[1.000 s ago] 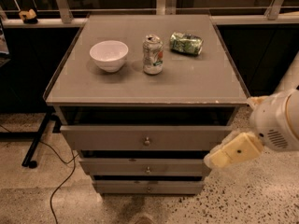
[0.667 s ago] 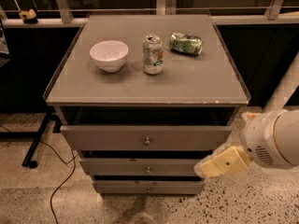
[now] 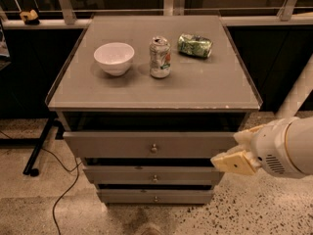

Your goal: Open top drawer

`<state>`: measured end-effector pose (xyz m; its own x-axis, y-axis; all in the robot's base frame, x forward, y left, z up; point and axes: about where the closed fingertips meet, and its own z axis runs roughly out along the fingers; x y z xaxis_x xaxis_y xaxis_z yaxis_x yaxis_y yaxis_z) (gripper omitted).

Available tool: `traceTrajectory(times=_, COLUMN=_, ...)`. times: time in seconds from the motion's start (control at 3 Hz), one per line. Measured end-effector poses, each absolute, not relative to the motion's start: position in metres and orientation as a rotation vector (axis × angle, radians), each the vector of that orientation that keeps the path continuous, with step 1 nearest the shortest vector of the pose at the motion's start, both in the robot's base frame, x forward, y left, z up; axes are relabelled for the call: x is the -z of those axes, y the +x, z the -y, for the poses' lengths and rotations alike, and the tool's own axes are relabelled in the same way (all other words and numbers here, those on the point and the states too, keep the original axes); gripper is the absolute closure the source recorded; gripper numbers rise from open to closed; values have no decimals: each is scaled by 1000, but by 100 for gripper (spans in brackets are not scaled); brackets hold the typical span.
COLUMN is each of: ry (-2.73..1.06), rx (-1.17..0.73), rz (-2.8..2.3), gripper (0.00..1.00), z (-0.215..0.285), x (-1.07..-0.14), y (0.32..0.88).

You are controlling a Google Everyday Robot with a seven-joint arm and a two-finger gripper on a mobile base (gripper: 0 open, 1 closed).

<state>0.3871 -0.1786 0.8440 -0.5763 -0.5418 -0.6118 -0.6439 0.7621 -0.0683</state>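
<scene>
Floor [image 3: 274,209] spreads below my gripper [image 3: 234,161]; how far it is open I cannot tell. Left of it the top drawer [image 3: 122,145] stretches sideways, front facing me, right edge nearest.

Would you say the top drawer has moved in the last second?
No. The top drawer and its knob sit as before below the can; the gripper is beside its right end.

You are viewing through one camera only. It is sitting high in front of the cabinet [image 3: 195,89], facing forward and down at middling range, taking in top, drawer fronts and floor [image 3: 29,204]. The gripper [image 3: 235,162] is showing at lower right, beside the top drawer [image 3: 112,145].
</scene>
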Motion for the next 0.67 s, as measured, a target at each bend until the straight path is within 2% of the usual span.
traceTrajectory(times=0.67, ry=-883, rx=-213, rz=-2329, gripper=89, z=179, x=-844, y=387)
